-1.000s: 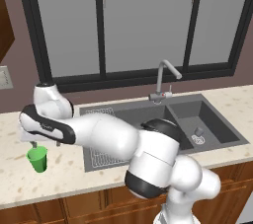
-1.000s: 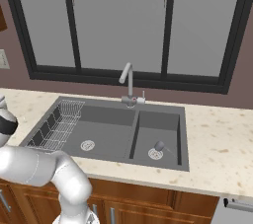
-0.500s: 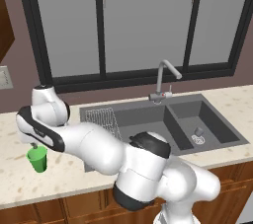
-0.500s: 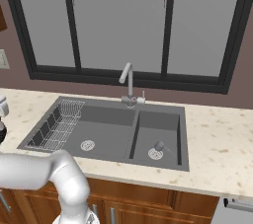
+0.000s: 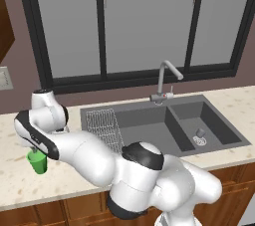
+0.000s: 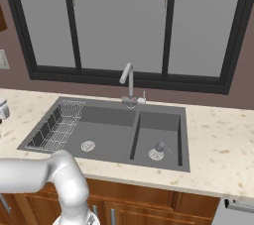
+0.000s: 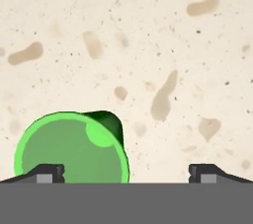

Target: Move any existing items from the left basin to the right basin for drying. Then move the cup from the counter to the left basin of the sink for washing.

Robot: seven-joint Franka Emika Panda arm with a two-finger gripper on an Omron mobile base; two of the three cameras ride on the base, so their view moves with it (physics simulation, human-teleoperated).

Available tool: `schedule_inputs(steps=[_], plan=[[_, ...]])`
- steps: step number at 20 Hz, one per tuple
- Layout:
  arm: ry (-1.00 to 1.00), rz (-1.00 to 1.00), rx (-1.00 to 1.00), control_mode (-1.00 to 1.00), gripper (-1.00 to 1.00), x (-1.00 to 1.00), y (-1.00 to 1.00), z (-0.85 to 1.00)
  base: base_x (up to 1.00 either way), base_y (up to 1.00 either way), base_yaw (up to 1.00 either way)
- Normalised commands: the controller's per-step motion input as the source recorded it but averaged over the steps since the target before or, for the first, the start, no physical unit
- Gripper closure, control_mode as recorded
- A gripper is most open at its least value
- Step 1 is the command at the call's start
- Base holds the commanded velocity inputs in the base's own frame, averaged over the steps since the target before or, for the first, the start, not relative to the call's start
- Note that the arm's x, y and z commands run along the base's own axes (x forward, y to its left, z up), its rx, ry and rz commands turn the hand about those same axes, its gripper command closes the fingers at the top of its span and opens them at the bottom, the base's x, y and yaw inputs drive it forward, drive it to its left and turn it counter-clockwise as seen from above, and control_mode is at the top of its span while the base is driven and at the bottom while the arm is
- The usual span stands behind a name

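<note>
The green cup point(image 5: 38, 162) stands upright on the beige counter point(image 5: 74, 180), left of the sink. My gripper point(image 7: 126, 171) hangs above it but off to one side, open, fingers wide apart. In the hand view the cup point(image 7: 71, 148) sits off-centre toward the left fingertip point(image 7: 48, 171), and I look down into its mouth. The small grey knob point(image 6: 160, 146) lies in the right basin point(image 6: 163, 122) beside the drain ring, and shows too as the knob point(image 5: 200, 133). The left basin point(image 6: 106, 137) holds the white wire rack point(image 6: 55, 129) and its drain.
A slim silver faucet point(image 6: 128, 78) rises behind the divider between the basins. My own arm point(image 5: 99, 160) arches across the counter in front of the sink. The window wall runs close behind the counter. More counter point(image 6: 223, 144) lies right of the sink.
My hand has swung left and come down lower over the green cup. The cup and the knob have not moved.
</note>
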Motion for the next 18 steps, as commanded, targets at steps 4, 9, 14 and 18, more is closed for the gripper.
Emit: schedule_inputs(steps=[4, 9, 14, 18], plan=[[0.00, 0.00, 0.00, -1.00, -1.00, 0.14, 0.06, -0.12, 0.00, 0.00, 0.00], [0.00, 0.00, 0.00, -1.00, -1.00, 0.14, 0.07, -0.13, 0.00, 0.00, 0.00], [0.00, 0.00, 0.00, -1.00, -1.00, 0.16, 0.13, -0.12, 0.00, 0.00, 0.00], [0.00, 0.00, 0.00, -1.00, -1.00, 0.10, 0.23, -0.10, 0.00, 0.00, 0.00]])
